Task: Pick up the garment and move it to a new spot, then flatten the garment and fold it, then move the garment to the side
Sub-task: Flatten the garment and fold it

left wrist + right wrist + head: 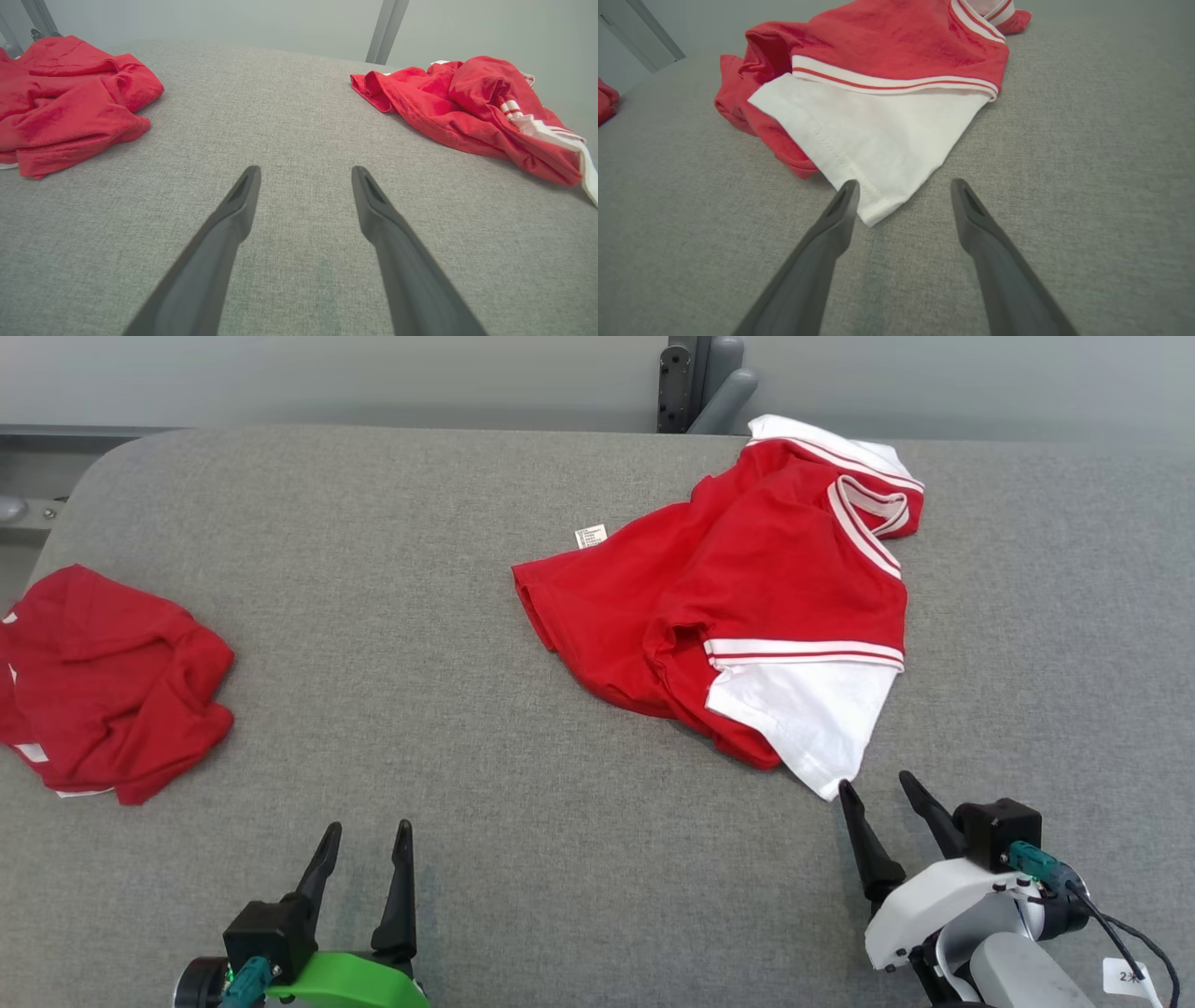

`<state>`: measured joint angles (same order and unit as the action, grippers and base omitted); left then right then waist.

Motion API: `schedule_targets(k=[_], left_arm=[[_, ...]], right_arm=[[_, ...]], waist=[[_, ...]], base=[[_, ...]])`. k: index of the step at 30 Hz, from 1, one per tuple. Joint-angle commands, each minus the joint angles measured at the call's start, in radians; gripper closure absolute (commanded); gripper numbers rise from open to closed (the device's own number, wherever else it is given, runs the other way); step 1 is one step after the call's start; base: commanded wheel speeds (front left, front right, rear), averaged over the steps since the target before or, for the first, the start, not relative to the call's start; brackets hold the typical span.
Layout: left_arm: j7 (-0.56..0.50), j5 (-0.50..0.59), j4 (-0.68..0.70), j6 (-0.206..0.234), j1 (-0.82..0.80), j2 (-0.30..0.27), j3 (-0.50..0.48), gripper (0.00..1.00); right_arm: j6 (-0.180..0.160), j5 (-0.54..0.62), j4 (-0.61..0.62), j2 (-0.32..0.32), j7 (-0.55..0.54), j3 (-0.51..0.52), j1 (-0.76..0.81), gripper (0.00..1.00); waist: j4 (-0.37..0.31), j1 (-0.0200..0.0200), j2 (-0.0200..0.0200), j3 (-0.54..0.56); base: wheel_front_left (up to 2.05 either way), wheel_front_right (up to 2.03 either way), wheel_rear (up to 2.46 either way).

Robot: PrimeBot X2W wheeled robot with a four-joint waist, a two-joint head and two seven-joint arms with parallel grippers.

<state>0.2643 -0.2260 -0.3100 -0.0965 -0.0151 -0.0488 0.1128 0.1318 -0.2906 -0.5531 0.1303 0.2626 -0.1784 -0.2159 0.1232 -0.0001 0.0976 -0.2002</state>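
Note:
A red garment (747, 588) with white sleeves and striped trim lies crumpled on the grey fabric table (448, 728), at the back right. One white sleeve (812, 719) points toward me. My right gripper (876, 782) stands open just short of that sleeve's tip, touching nothing. In the right wrist view the sleeve (868, 135) reaches up to the left finger of the open gripper (904, 183). My left gripper (367, 826) is open over bare table at the front left, far from the garment (458, 107), with nothing between its fingers (304, 170).
A second, plain red garment (103, 681) lies bunched at the table's left edge, also seen at the upper left of the left wrist view (70, 93). A grey post (695, 383) stands behind the table's far edge. Open table lies between the two garments.

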Motion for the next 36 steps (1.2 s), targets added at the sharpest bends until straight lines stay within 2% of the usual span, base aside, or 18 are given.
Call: schedule_targets(k=[1, 15, 16, 18, 19, 25, 32, 36], left_arm=[[0.000, 0.009, -0.004, -0.002, 0.013, -0.003, -0.004, 0.00], [0.000, -0.013, 0.006, 0.008, -0.029, -0.003, 0.021, 0.00], [0.000, -0.014, 0.006, 0.008, -0.032, -0.003, 0.021, 0.00], [0.000, -0.015, 0.008, 0.010, -0.034, -0.003, 0.022, 0.00], [0.000, -0.015, 0.008, 0.011, -0.035, -0.003, 0.022, 0.00], [0.000, -0.013, 0.008, 0.010, -0.028, -0.003, 0.018, 0.00], [0.000, 0.008, 0.004, -0.004, -0.013, -0.003, 0.015, 0.00], [0.000, 0.012, 0.004, -0.009, -0.016, -0.003, 0.023, 0.00]], right_arm=[[-0.002, 0.004, -0.005, 0.000, 0.002, 0.001, 0.012, 0.00], [-0.002, 0.017, -0.119, -0.030, 0.002, 0.033, -0.062, 0.00], [-0.002, 0.015, -0.130, -0.031, 0.000, 0.032, -0.066, 0.29], [-0.002, 0.019, -0.145, -0.031, -0.001, 0.026, -0.071, 0.81], [-0.002, 0.018, -0.152, -0.031, -0.002, 0.023, -0.071, 1.00], [-0.003, -0.003, -0.150, 0.001, -0.001, 0.044, -0.055, 1.00], [-0.002, -0.010, -0.077, 0.042, 0.001, 0.204, 0.023, 1.00], [-0.002, 0.012, -0.065, 0.059, 0.001, 0.253, 0.062, 1.00]], waist=[[-0.007, 0.0001, -0.0002, 0.016], [0.060, 0.0001, -0.0002, -0.065], [0.061, 0.0001, -0.0002, -0.068], [0.063, 0.0001, -0.0002, -0.073], [0.063, 0.0001, -0.0002, -0.074], [0.035, 0.0001, -0.0002, -0.059], [-0.030, 0.0001, -0.0002, -0.017], [-0.056, 0.0001, -0.0002, -0.003]], base=[[0.00, 0.00, 0.00], [0.00, 0.00, 0.00], [0.00, 0.00, 0.00], [0.00, 0.00, 0.00], [0.00, 0.00, 0.00], [0.00, 0.00, 0.00], [0.00, 0.00, 0.00], [0.00, 0.00, 0.00]])
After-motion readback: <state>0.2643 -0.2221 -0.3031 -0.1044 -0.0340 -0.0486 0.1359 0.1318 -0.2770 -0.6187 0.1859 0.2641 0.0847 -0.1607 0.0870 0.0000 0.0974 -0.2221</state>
